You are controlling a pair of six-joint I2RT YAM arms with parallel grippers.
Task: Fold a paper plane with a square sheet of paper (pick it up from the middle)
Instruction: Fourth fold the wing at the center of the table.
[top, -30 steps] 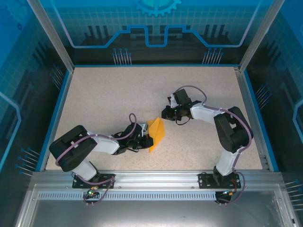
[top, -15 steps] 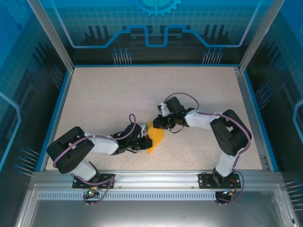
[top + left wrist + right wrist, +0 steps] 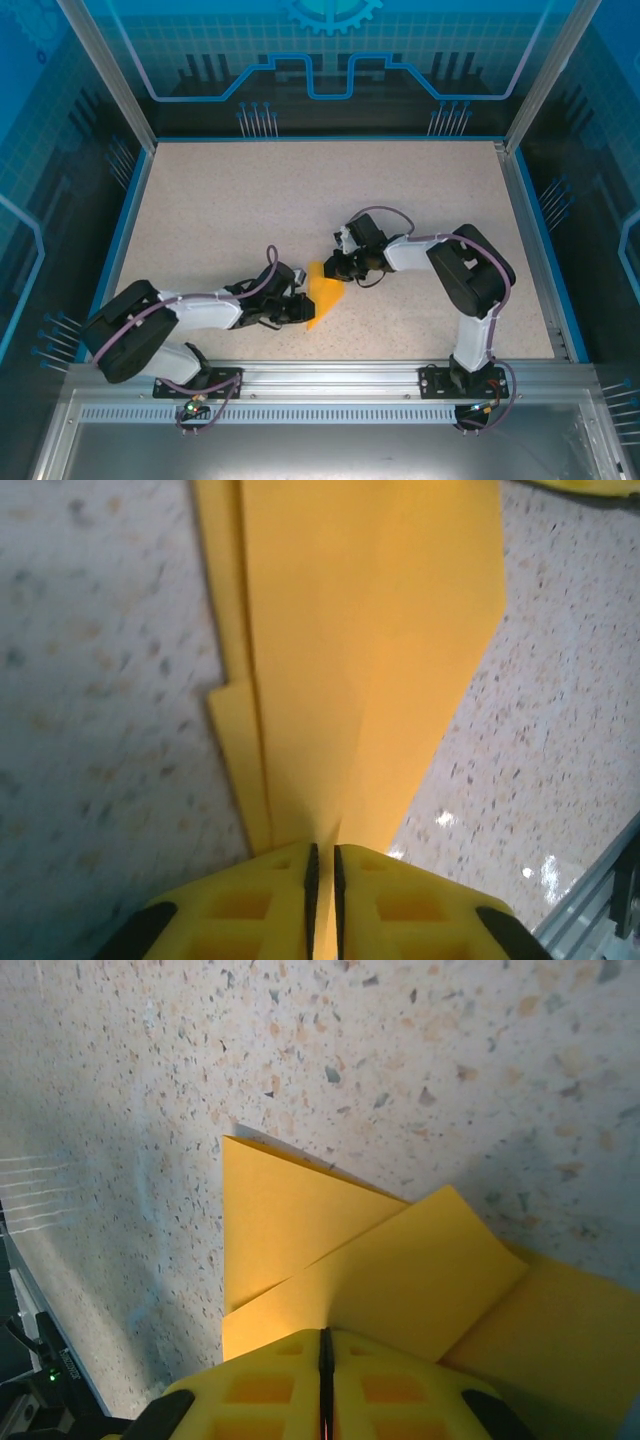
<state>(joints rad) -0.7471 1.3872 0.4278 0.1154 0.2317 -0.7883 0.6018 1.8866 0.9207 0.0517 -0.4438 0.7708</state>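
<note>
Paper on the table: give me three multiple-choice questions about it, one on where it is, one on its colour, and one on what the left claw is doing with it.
1. Where is the paper?
A. Between the left claw and the right claw
B. Far left corner
C. Far right corner

2. What colour is it?
A. Blue
B. Orange-yellow
C. White

3. What is the left claw doing?
A. Open above the paper
B. Shut on nothing
C. Opening around the paper

Answers:
1 A: the top view shows it between both claw tips.
2 B: every view shows it orange-yellow.
3 C: the left wrist view shows that claw slightly open with the paper between its tips.
</note>
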